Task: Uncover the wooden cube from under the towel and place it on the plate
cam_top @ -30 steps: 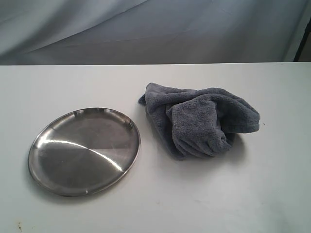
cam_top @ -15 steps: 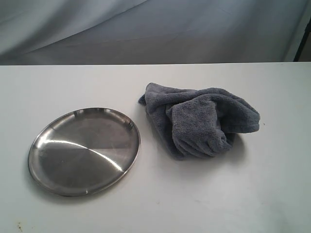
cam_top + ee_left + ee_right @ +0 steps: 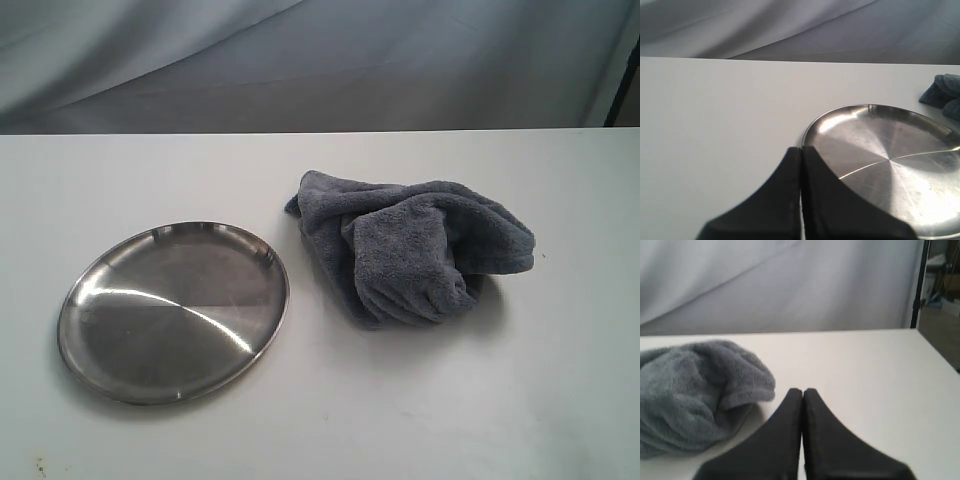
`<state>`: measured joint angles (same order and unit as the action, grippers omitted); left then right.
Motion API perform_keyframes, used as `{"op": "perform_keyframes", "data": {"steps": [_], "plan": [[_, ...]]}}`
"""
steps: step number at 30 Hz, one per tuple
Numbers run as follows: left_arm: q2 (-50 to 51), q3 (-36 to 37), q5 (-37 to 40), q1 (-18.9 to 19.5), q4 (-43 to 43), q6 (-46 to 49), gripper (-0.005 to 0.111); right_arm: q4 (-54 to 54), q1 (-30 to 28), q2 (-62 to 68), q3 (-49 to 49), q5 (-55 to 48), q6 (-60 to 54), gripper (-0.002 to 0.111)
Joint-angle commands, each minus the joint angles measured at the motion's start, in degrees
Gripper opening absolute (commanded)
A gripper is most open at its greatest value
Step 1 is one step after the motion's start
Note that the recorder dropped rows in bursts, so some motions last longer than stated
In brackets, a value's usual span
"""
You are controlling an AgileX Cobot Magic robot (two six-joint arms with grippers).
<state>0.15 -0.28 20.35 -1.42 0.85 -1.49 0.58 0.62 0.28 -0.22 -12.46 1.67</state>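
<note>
The blue-grey towel (image 3: 415, 250) lies bunched in a heap right of the table's middle; it also shows in the right wrist view as the towel (image 3: 695, 390). The wooden cube is hidden, nowhere in view. The steel plate (image 3: 175, 310) rests bare to the towel's left, and the plate (image 3: 890, 165) fills much of the left wrist view. My left gripper (image 3: 801, 149) is shut and holds nothing, hovering by the plate's rim. My right gripper (image 3: 802, 390) is shut and holds nothing, off to one side of the towel. Neither gripper appears in the exterior view.
The white table (image 3: 320, 430) carries only the plate and the towel. A grey cloth backdrop (image 3: 320, 60) hangs behind it. The table's edge (image 3: 935, 350) shows in the right wrist view, with a dark pole beyond.
</note>
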Motion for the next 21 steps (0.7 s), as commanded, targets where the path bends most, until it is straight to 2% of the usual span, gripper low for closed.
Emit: {"op": "perform_keyframes", "data": {"steps": [1,12,21], "plan": [[-0.15,0.28,-0.58,0.04,0.01,0.05,0.000,-0.58,-0.01,-0.28,0.22,10.78,0.05,0.000],[-0.15,0.28,-0.58,0.04,0.01,0.05,0.000,-0.58,-0.01,-0.28,0.22,25.67,0.16,0.000],[-0.15,0.28,-0.58,0.04,0.01,0.05,0.000,0.05,-0.01,-0.28,0.22,28.16,0.28,0.000]]}}
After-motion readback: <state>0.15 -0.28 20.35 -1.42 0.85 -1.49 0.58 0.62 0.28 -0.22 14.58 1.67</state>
